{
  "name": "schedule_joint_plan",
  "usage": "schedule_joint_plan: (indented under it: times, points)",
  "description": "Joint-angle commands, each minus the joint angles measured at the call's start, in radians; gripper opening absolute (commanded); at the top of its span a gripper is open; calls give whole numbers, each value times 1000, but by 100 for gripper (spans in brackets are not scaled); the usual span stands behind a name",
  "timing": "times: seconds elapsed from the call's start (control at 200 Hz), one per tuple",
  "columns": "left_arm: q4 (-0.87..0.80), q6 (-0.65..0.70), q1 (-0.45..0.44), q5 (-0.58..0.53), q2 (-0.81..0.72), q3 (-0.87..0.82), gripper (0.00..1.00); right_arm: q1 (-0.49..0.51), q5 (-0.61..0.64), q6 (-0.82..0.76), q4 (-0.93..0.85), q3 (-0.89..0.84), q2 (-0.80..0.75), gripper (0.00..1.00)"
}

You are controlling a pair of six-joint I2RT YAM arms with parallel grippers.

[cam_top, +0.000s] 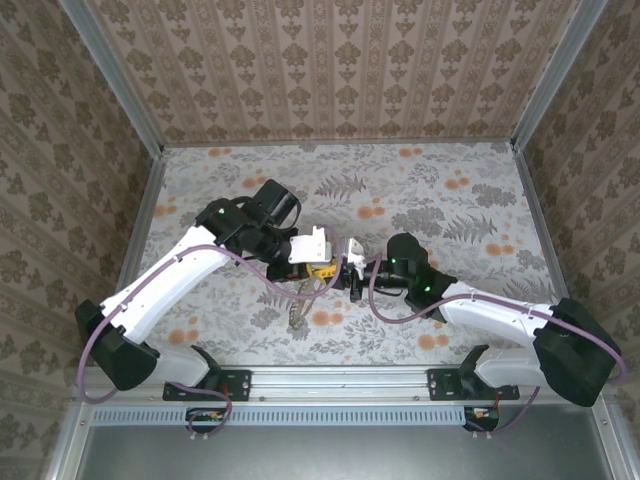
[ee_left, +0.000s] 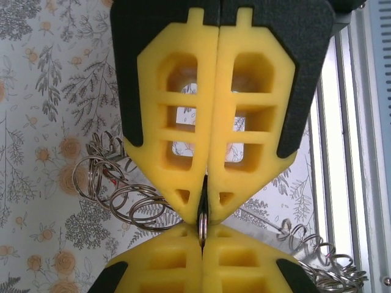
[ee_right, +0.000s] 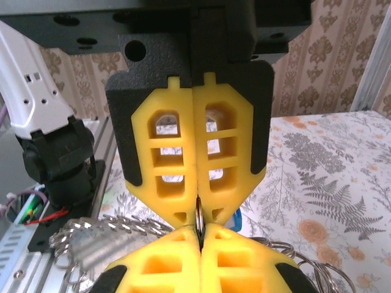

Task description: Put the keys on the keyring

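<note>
Where the two claws meet: left gripper [ee_left: 204, 210] and right gripper [ee_left: 201, 243] stand tip to tip, noses touching, above the table [cam_top: 450, 200].
Left gripper: clenched, its yellow fingers [ee_left: 149, 110] pressed flat together, with a thin metal edge of the keyring [ee_left: 202, 226] nipped in the seam at the tips.
Right gripper: likewise clenched and facing the left gripper head-on. The same metal edge runs into its seam, so I judge that both clamp one strand.
Keyring: pinched at the left gripper's tips. Its loose coils [ee_left: 122, 195] spill to either side of the left gripper and hang well above the table.
Keys: none I can make out for certain. A blue patch [ee_right: 237, 218] peeps out just beside the left gripper's tips in the right wrist view; it may be a key head, but too little shows to tell.
Step in hand: by my reading, the strand is being held taut or handed across at the left gripper, ahead of threading.
Risk, slipping: the hold is only a sliver of metal at the very tips, so a small pull apart could let the strand spring free of the left gripper.
Risk, tangling: the coils hanging beside the left gripper could snag a finger or knot when either arm turns.
Risk, collision: with both noses touching, any push toward the left gripper would jam finger against finger.
Risk, blind work: the fingers hide the pinch point, so a key could miss the strand unnoticed.
</note>
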Motion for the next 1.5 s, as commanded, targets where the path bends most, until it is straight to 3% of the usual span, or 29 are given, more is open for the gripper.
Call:
schedule_joint_plan:
  times: [0.0, 0.085, 0.325, 0.565, 0.71, 0.9, 1.07, 1.36, 1.495]
  points:
    - [122, -28, 12, 168, -48, -7, 3, 17, 24, 59, 114, -28, 18, 0]
    - [139, -28, 36, 201, -76, -37, 14, 17, 35, 88, 194, -51, 15, 0]
    - [316, -89, 124, 310, -230, -248, 31, 16, 91, 212, 510, -108, 18, 0]
    - [446, -139, 147, 360, -279, -314, 31, 16, 75, 252, 653, -110, 57, 0]
    - [492, -153, 147, 388, -285, -319, 22, 19, 84, 284, 718, -106, 99, 0]
    - [450, -98, 144, 324, -314, -346, 10, 25, 99, 286, 718, -92, 100, 0]
    - [511, -125, 135, 344, -374, -411, 22, 28, 94, 288, 716, -82, 109, 0]
    - [637, -193, 151, 335, -480, -464, 24, 38, 82, 286, 719, -75, 133, 0]
    - [642, -207, 161, 288, -487, -476, 35, 42, 75, 286, 718, -72, 133, 0]
